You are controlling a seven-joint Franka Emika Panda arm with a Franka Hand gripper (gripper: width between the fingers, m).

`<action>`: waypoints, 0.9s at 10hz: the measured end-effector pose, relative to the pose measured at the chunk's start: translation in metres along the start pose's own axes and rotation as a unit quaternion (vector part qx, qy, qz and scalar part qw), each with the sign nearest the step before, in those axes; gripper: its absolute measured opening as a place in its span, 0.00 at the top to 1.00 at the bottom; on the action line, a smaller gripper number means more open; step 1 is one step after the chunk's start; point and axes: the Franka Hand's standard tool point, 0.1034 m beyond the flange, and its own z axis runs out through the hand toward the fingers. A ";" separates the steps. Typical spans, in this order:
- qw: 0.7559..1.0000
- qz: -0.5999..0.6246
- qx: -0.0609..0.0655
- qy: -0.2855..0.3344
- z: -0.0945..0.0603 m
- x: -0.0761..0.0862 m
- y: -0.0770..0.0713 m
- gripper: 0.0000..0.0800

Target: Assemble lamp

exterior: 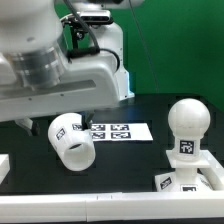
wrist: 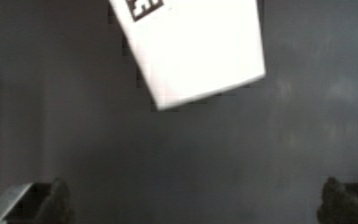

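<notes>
Meanwhile shade (exterior: 70, 140) lies tipped below arm; gripper (wrist: 190, 200) over bare table (wrist: 176, 150).

- The arm (exterior: 50, 60) is seen large in the upper part of the exterior view, on that view's left, its white shell filling much of the frame.
- A ribbed grey joint ring (exterior: 38, 68) is shown between two white segments.
- The lower end of the arm is pointed downward, with a dark part (exterior: 27, 124) visible beneath it.
- The gripper (wrist: 194, 203) is seen in the wrist view only as two dark fingertips (wrist: 28, 203) at opposite edges of the frame.
- The fingers are held wide apart, and nothing is gripped between them.
- In the exterior view the fingers can be made out.
</notes>
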 end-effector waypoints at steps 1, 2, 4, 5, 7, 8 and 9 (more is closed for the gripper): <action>1.000 -0.002 0.005 -0.031 0.001 0.001 -0.001 0.13; 0.998 -0.003 0.008 -0.054 0.004 0.001 -0.002 0.13; 0.989 -0.008 0.000 -0.149 0.010 -0.010 0.009 0.13; 0.981 -0.003 -0.028 -0.193 0.009 -0.008 0.019 0.13; 0.980 -0.008 -0.050 -0.192 0.013 0.004 0.015 0.13; 0.981 -0.008 -0.049 -0.187 0.011 0.000 0.015 0.13; 0.981 -0.008 -0.047 -0.186 0.012 -0.005 0.015 0.13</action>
